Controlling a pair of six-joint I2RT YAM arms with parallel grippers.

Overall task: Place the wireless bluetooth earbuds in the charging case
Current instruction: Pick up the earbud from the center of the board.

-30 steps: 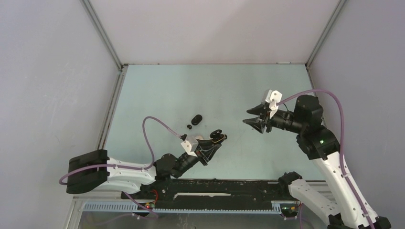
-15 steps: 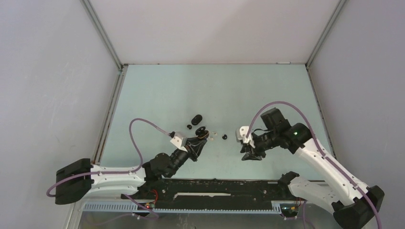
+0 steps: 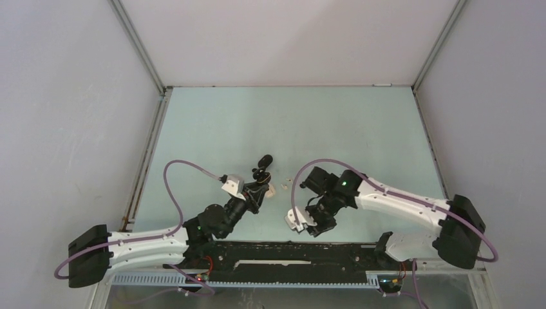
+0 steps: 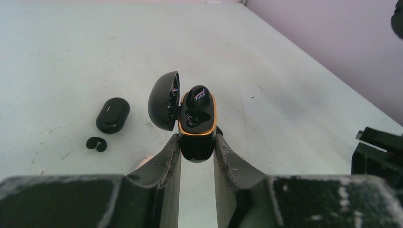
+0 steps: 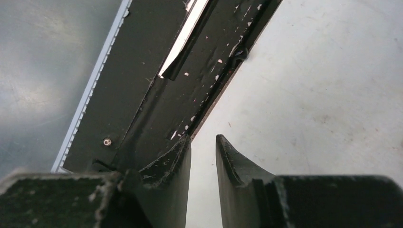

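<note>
Left hand: pinching the case by its lower half, one finger on each side; the case stands upright, lifted clear of the desk
Case: black with a gold rim; lid standing open on its left side
Seated earbud: black, glossy; sits in the upper well of the case; cannot tell whether the lower well is filled
Loose earbud: black, small; lies on the desk well left of the case, past the lid
Second case: black, shut; on the desk left of the case, near the loose earbud
Right hand: fingers a little apart, nothing between them; well right of the case, over the near desk edge beside the black rail
</note>
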